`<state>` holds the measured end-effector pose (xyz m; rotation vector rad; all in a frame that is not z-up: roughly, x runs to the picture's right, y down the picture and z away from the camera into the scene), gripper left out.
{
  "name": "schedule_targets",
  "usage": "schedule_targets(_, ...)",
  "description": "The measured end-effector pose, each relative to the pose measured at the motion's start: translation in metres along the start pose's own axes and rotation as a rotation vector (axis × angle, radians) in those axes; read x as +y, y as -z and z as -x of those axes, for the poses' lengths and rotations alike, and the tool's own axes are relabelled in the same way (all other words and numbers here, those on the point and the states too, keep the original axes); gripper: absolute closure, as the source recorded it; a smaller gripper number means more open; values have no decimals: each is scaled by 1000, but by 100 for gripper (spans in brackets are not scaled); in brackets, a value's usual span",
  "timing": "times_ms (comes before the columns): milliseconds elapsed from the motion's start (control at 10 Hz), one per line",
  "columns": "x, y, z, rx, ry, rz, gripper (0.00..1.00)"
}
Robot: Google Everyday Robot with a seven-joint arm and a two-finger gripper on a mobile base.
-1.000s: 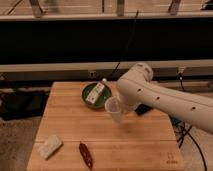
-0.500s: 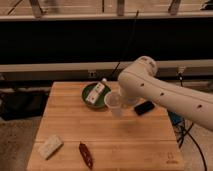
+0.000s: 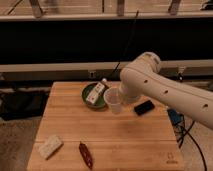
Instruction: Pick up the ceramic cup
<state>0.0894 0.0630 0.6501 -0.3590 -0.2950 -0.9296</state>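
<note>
The ceramic cup, small, white and handleless, hangs upright well above the wooden table, right of the dark green bowl. My gripper sits at the end of the big white arm that comes in from the right. It is shut on the cup's right side and mostly hidden by the wrist. The cup's lower edge looks close to the bowl's rim.
A white packet leans in the green bowl. A flat black object lies right of the cup, under the arm. A pale block and a dark red pod-shaped item lie at the front left. Cables hang off the table's right edge.
The arm has risen and drawn back a little, and the cup has gone up with it, from well above the table to slightly higher.
</note>
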Motion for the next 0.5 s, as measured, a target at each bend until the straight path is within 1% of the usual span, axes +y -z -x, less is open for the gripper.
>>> schedule_targets(200,2,-13,3,-4,4,6,99)
schedule_targets(500,1,-14,3,-6,9,6,99)
